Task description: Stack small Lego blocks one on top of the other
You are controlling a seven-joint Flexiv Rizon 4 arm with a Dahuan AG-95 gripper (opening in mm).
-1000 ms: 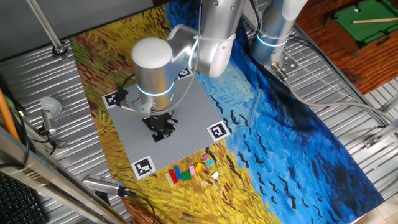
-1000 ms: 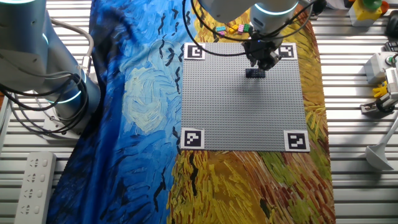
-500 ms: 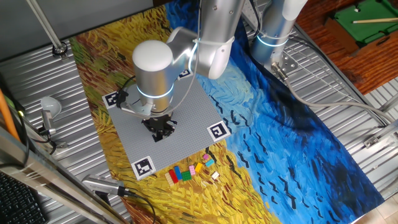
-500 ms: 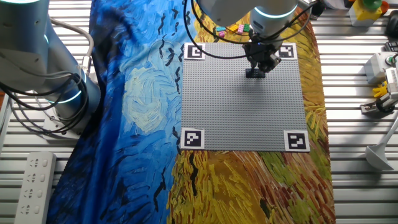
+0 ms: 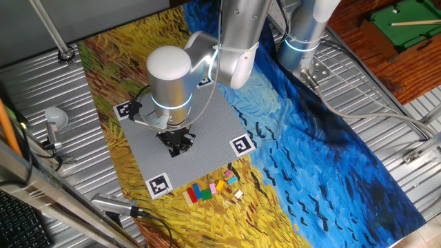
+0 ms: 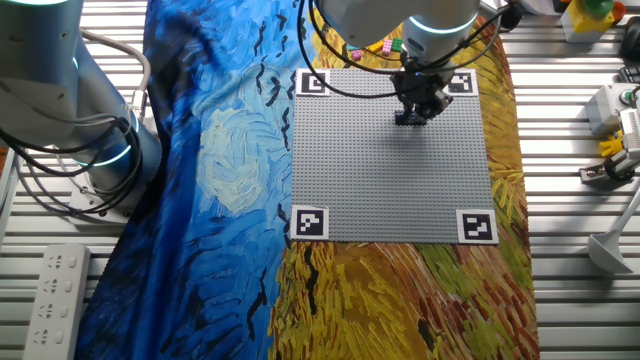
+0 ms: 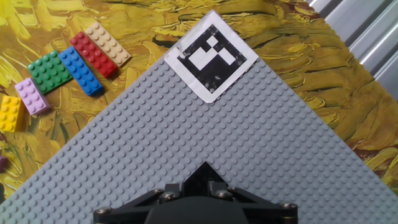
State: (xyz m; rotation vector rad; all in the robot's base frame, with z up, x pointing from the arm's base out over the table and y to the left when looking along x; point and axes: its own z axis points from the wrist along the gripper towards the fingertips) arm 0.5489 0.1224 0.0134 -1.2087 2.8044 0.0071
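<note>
My gripper (image 5: 174, 146) sits low over the grey studded plate (image 6: 390, 190), pointing straight down, close to the plate's edge nearest the loose bricks. In the hand view a dark pointed shape, a black brick (image 7: 204, 176) as far as I can make out, sits right at my fingertips against the plate; in the other fixed view a small dark piece (image 6: 405, 118) shows just under them. I cannot tell whether my fingers are pinching it or have let go, as the hand's own body hides the tips. The remaining bricks lie off the plate on the painted cloth (image 5: 331, 138), beyond the corner with the black-and-white marker (image 7: 211, 57): a tan brick (image 7: 107, 43), a red brick (image 7: 93, 54), a blue brick (image 7: 80, 70) and a green brick (image 7: 49, 72) side by side, then a pink brick (image 7: 32, 96) and a yellow brick (image 7: 10, 112). My arm (image 5: 207, 55) bends over the plate from its far side, the wrist vertical above the hand.
</note>
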